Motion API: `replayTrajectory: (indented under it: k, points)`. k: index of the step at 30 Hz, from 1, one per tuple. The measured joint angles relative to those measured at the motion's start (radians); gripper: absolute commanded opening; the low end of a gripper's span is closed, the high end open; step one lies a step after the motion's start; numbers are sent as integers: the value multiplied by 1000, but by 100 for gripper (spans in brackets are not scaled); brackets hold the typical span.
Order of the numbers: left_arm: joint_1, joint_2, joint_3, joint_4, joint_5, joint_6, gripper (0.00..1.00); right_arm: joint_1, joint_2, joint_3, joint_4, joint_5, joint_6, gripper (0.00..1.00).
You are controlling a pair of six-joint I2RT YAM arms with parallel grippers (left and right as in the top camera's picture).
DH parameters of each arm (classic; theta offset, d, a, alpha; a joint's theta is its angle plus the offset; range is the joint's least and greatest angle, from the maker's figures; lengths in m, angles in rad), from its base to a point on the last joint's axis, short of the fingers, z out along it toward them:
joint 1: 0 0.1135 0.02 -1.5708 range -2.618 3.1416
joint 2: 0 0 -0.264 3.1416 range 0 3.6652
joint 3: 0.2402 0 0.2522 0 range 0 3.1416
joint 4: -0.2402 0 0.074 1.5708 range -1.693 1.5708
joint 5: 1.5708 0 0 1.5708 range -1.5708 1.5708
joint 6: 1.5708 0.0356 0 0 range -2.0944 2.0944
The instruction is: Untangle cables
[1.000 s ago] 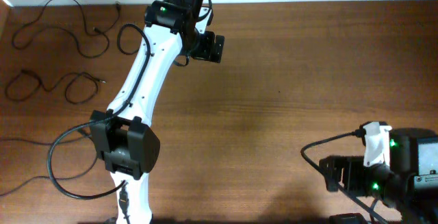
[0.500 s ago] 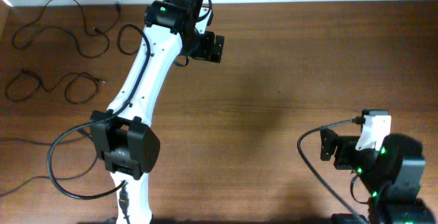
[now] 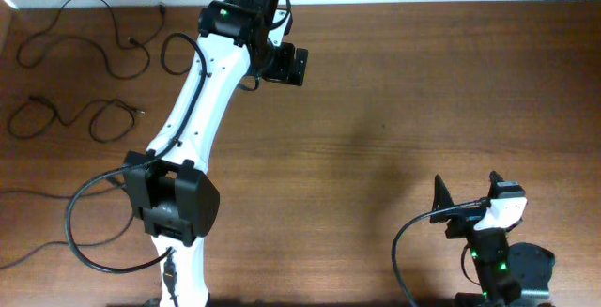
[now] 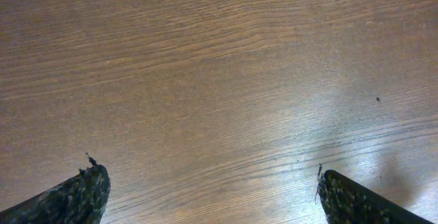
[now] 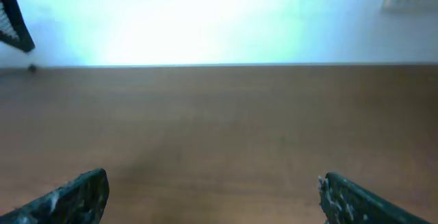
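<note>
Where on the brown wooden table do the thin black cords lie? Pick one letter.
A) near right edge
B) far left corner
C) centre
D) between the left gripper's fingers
B: the thin black cords lie looped at the far left corner of the brown wooden table; the left gripper stands open over bare wood.

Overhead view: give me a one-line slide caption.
Thin black cables lie loosely looped on the table, far left; left gripper and right gripper open.
</note>
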Motion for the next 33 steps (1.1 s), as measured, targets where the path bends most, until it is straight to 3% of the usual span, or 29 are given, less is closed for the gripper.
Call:
replayTrajectory:
  k: [12, 33]
  points:
    - [0, 0, 0, 0, 0, 0, 99, 0, -28, -158, 278, 0, -15, 98]
    - [0, 0, 0, 0, 0, 0, 99, 0, -29, -177, 209, 0, -72, 99]
